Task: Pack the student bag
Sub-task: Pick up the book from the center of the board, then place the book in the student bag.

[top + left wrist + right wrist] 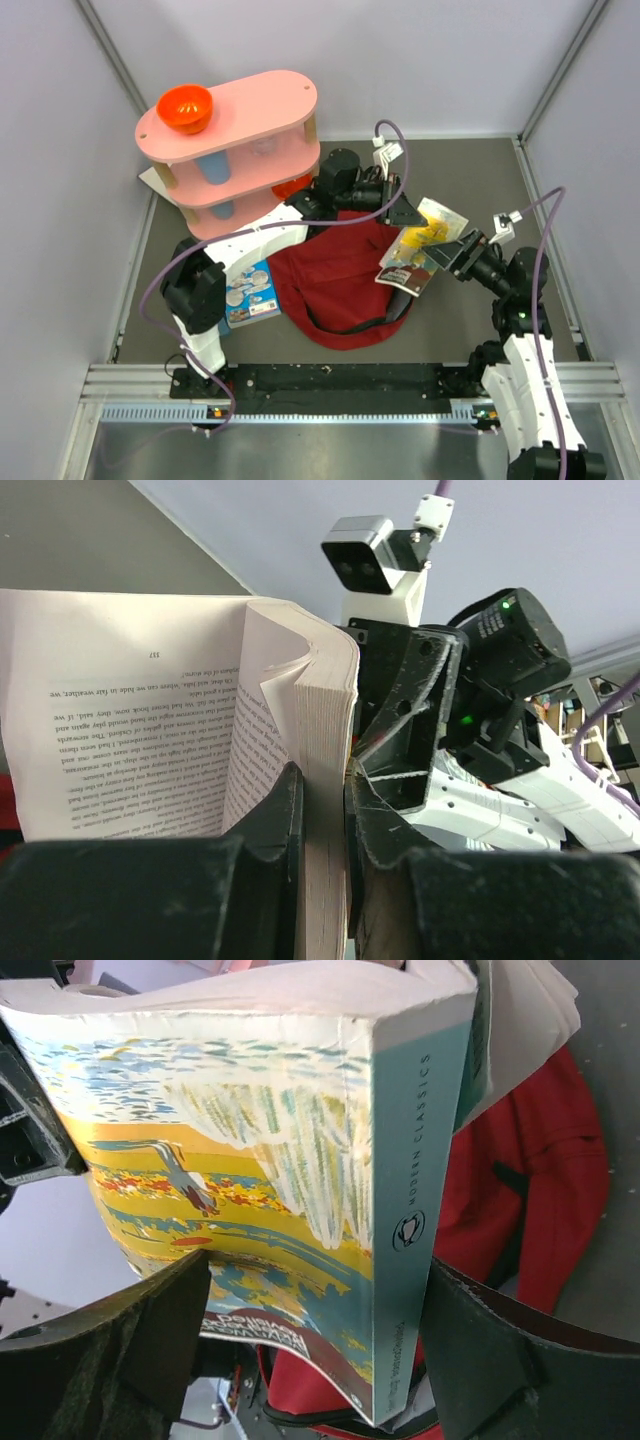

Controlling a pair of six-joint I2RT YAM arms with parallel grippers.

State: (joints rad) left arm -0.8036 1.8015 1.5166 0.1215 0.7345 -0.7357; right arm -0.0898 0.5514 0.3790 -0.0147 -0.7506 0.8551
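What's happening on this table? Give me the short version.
The left end effector is clamped on a wad of pages of an open paperback, holding it over the red student bag. The right end effector straddles the paperback at its spine; whether it grips cannot be told. A blue book lies on the table beside the student bag, not yet packed.

The top external camera is looking down from high at the 6 o'clock edge over the whole desk (470, 180). The left wrist camera is facing 4 o'clock and the right wrist camera 10 o'clock, both pressing close on the paperback (425, 243) that all three views are sharing.
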